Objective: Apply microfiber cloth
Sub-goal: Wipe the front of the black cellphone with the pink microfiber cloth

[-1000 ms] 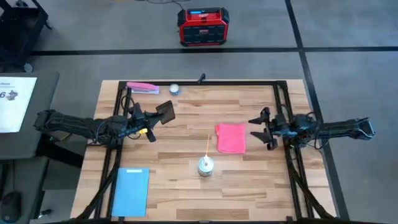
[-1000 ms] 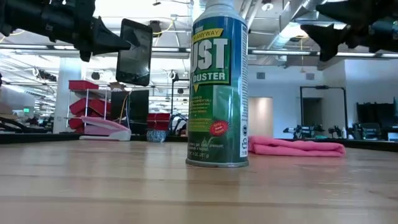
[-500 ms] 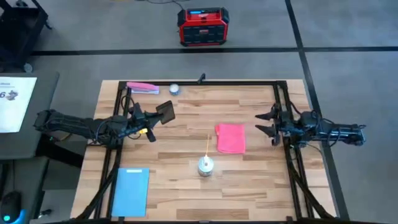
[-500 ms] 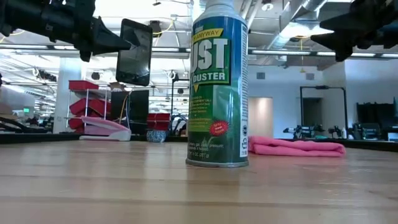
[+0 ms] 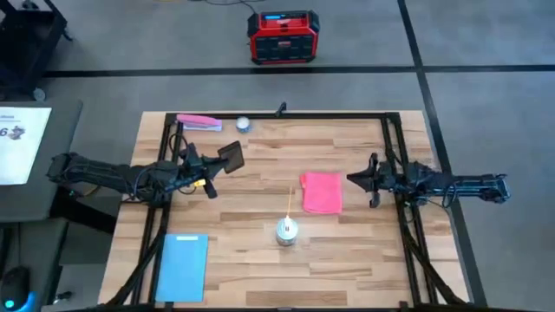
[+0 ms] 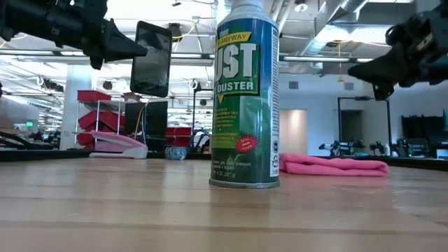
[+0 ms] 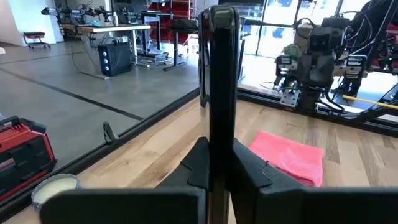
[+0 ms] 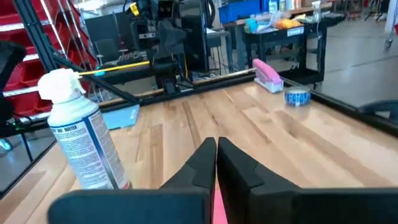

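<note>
Since a second ago the right gripper (image 5: 360, 181) has swung toward the microfiber cloth (image 5: 322, 191), its fingers now pressed together, hovering just beside it. That cloth lies flat on the table (image 5: 347, 251). Left gripper (image 5: 214, 166) grasps the black phone (image 5: 231, 154) aloft.

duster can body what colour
Green with white lettering, on the duster can; low view shows it best.
</note>
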Controlling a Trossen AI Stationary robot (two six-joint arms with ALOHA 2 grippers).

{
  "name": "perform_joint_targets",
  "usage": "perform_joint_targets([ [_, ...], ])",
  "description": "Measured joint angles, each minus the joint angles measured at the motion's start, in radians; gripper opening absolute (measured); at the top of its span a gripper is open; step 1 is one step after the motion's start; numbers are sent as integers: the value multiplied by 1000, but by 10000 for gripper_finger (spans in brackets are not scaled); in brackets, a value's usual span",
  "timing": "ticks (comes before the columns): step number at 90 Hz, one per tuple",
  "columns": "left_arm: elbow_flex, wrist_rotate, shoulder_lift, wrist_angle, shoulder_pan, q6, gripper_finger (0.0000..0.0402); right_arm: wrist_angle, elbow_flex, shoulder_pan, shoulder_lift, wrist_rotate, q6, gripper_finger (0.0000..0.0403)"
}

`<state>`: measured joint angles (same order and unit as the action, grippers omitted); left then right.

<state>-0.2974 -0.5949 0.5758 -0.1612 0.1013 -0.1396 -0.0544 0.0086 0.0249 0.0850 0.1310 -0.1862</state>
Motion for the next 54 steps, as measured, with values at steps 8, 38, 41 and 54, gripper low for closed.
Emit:
perform_joint_targets([
  [8,0,4,0,17,0,-14,8,10,0,-1,0,-2,-22,0],
  [38,38,12,0,48,0,-227,8,14,-1,-12,0,-2,-26,0],
  [41,50,15,0,47,0,-265,8,14,-1,-12,0,-2,-26,0],
  [54,112,51,0,37,0,-478,8,16,-2,-12,0,-2,-26,0],
])
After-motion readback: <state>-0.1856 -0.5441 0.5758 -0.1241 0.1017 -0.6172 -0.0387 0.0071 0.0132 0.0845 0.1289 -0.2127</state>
